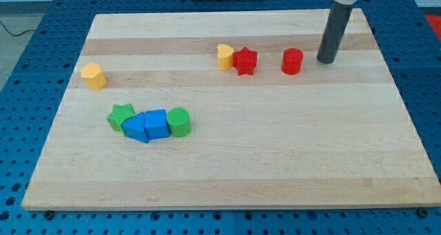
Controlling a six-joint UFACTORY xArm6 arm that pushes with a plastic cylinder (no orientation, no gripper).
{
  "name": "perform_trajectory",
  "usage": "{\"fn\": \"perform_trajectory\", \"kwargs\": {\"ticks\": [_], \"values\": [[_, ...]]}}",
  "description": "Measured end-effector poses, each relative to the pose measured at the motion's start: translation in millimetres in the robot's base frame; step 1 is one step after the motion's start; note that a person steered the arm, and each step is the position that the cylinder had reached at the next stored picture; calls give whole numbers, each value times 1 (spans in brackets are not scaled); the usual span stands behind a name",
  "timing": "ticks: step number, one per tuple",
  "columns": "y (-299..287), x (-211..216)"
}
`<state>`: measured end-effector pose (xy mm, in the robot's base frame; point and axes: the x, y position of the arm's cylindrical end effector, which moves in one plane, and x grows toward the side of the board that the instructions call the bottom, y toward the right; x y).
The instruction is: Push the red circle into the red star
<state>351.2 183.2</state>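
The red circle stands on the wooden board near the view's top, right of centre. The red star lies a short gap to its left, touching a yellow heart on the star's left side. My tip rests on the board just to the right of the red circle, with a small gap between them. The dark rod rises from the tip toward the view's top right.
A yellow block sits alone at the view's left. A green star, two blue blocks and a green circle form a touching row at the lower left. The board's right edge is near the rod.
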Motion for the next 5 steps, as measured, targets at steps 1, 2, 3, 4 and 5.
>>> {"fn": "perform_trajectory", "kwargs": {"ticks": [1, 2, 3, 4, 5], "values": [[0, 2], [0, 0], [0, 0], [-2, 0], [-21, 0]]}}
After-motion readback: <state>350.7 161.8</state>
